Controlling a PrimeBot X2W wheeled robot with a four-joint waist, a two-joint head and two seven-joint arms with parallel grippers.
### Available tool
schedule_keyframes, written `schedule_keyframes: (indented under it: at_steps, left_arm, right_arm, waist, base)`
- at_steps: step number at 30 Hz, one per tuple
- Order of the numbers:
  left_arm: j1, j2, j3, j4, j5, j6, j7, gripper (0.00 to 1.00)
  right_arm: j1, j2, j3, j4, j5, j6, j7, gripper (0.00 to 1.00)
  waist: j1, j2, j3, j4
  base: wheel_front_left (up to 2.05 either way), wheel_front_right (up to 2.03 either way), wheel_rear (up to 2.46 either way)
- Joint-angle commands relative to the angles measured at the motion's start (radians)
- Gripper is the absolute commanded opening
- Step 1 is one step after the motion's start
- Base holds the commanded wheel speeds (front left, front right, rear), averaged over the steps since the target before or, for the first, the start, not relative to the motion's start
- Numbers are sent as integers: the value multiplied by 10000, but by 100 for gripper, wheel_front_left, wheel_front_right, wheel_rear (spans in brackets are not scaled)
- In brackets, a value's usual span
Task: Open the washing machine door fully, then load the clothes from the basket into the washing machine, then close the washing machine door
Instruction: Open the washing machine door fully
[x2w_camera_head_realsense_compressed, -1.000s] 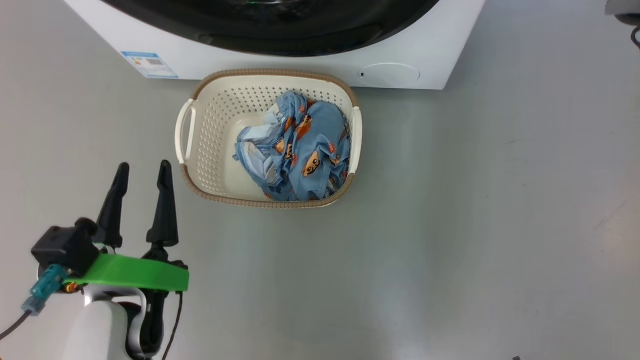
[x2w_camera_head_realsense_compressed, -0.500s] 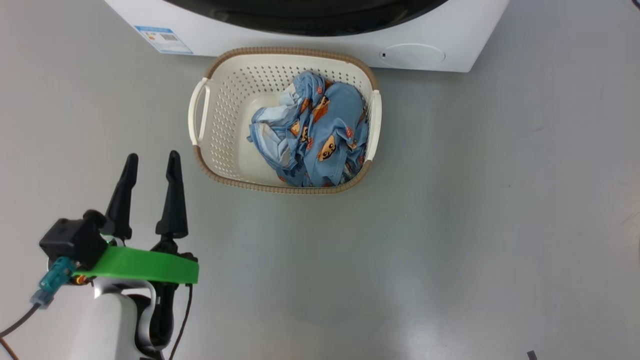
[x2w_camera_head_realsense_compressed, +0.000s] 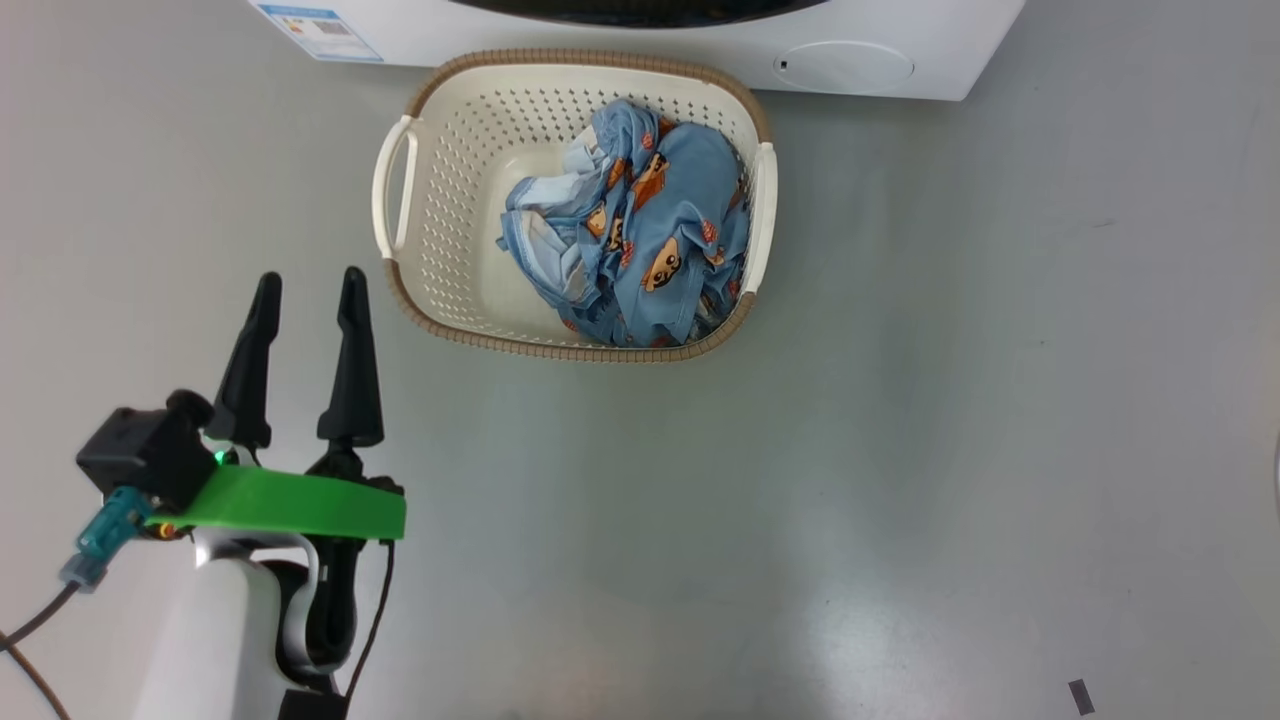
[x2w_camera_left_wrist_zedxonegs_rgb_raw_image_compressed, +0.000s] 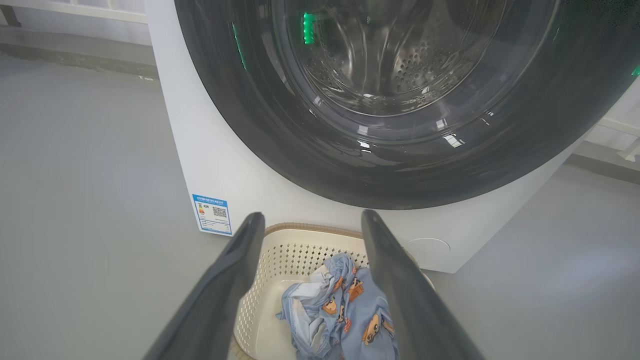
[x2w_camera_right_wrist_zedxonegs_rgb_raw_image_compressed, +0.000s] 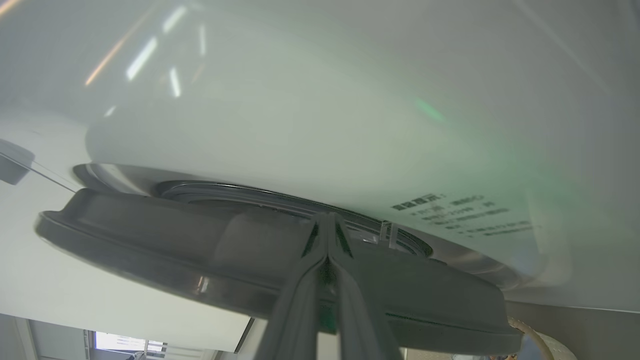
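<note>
The washing machine (x2w_camera_head_realsense_compressed: 600, 40) stands at the top of the head view, with a sliver of the black washing machine door (x2w_camera_head_realsense_compressed: 640, 8) above its white front. The basket (x2w_camera_head_realsense_compressed: 440, 190) sits on the floor just before it and holds the clothes (x2w_camera_head_realsense_compressed: 650, 230). My left gripper (x2w_camera_head_realsense_compressed: 310, 280) hangs open at the lower left, short of the basket and holding nothing. In the left wrist view it (x2w_camera_left_wrist_zedxonegs_rgb_raw_image_compressed: 312, 217) points at the glossy door (x2w_camera_left_wrist_zedxonegs_rgb_raw_image_compressed: 400, 150). My right gripper (x2w_camera_right_wrist_zedxonegs_rgb_raw_image_compressed: 327, 217) is shut, its tips at the rim of the dark door (x2w_camera_right_wrist_zedxonegs_rgb_raw_image_compressed: 150, 240) against the white front (x2w_camera_right_wrist_zedxonegs_rgb_raw_image_compressed: 300, 125).
Grey floor (x2w_camera_head_realsense_compressed: 900, 450) spreads wide to the right of and before the basket. A blue label sticker (x2w_camera_head_realsense_compressed: 318, 18) and a round lower flap (x2w_camera_head_realsense_compressed: 845, 62) mark the machine's front. In the left wrist view the basket (x2w_camera_left_wrist_zedxonegs_rgb_raw_image_compressed: 300, 240) lies right under the door.
The head camera has tipped, so machine and basket have slid up the picture. My left gripper stays open in much the same pose. Nothing was taken hold of or let go.
</note>
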Motion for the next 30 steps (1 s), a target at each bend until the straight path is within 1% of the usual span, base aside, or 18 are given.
schedule_keyframes:
  at_steps: [1,9,17,30]
  left_arm:
    - [-187,223,277,-234,-48,-27,-53,100]
    - [-267,195,219,-249,-109,-27,-53,100]
    - [-357,177,82,-281,-200,-27,-53,100]
    - [-452,170,108,-299,-199,-27,-53,100]
  right_arm:
    - [-348,314,-37,-257,-162,-11,84,0]
    - [-589,499,-214,-202,-597,-11,227,0]
    - [-905,507,-513,-151,-1115,-11,377,0]
    - [-863,787,-1018,-175,-1424,-11,1927,0]
  waist:
    - [0,-1,65,44]
    - [0,-1,235,132]
    - [0,-1,380,238]
    - [0,-1,394,252]
  base:
    - [0,0,0]
    - [0,0,0]
    - [0,0,0]
    - [0,0,0]
